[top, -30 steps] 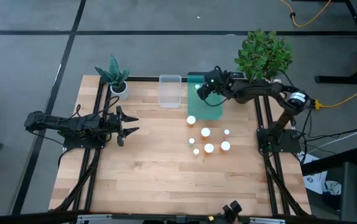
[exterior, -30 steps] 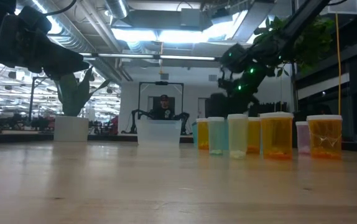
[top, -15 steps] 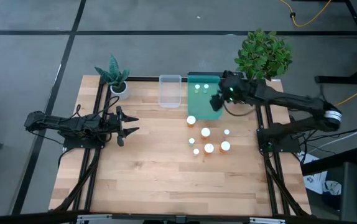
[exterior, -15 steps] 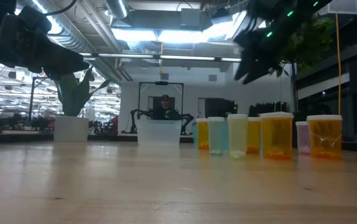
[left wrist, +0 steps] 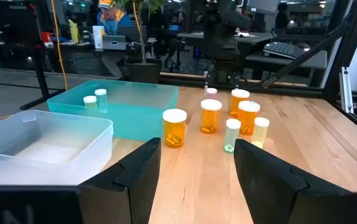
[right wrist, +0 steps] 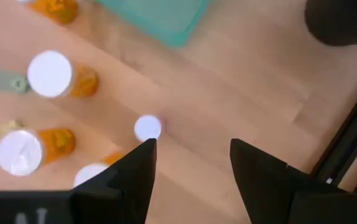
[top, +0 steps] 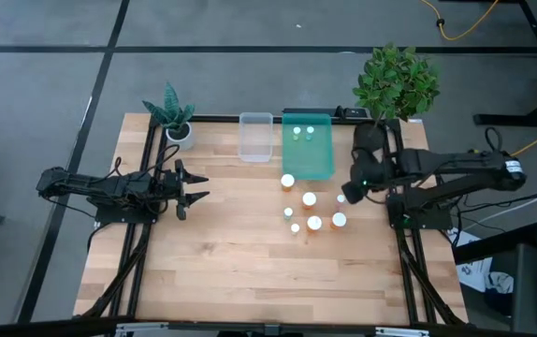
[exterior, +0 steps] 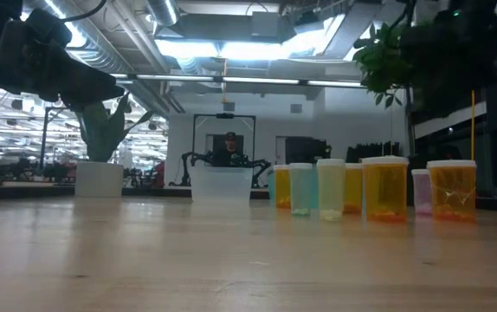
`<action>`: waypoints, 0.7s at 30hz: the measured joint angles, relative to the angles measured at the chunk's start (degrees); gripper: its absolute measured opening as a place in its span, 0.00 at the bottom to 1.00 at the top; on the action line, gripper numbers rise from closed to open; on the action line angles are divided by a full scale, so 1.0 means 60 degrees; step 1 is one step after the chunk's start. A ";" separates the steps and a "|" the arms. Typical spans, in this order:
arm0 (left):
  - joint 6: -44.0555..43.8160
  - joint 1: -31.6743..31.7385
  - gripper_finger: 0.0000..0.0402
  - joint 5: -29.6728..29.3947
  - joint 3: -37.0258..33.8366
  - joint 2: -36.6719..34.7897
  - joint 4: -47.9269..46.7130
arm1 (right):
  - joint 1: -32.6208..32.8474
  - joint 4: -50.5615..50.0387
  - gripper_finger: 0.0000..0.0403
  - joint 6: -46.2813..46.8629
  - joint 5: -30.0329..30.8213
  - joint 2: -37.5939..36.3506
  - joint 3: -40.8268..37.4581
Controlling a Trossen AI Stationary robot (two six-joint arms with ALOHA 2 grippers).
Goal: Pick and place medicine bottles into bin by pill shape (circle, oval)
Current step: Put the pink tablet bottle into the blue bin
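We found the right pincer (top: 352,193) empty, its jaws standing apart, poised above the tabletop (top: 231,253) just beside the small white-capped bottle (top: 341,198) on the side of the teal bin (top: 308,159) nearest the leafy plant (top: 396,82). Seven medicine bottles (top: 310,212) stood clustered near that bin's front edge, close together. We judged that a descent onto the small bottle could knock a neighbouring orange bottle (top: 339,220) over or pinch two at once, because the gaps were tight. Two small bottles (top: 303,132) already lay in the teal bin; the clear bin (top: 255,137) beside it looked empty. The left pincer (top: 196,185) waited, parted a little, well apart from the teal bin. Pill shapes were not legible in any view, and the low view showed the right pincer as a dark shape.
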 joint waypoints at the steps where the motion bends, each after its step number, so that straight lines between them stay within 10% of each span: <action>1: 0.0003 -0.0004 0.49 0.0000 0.0000 0.0000 0.0001 | 0.0239 -0.0016 0.51 0.0084 0.0000 0.0052 0.0000; 21: 0.0004 0.0000 0.49 0.0000 0.0000 -0.0003 0.0003 | 0.1501 -0.0520 0.51 0.0478 -0.1229 0.1309 -0.0145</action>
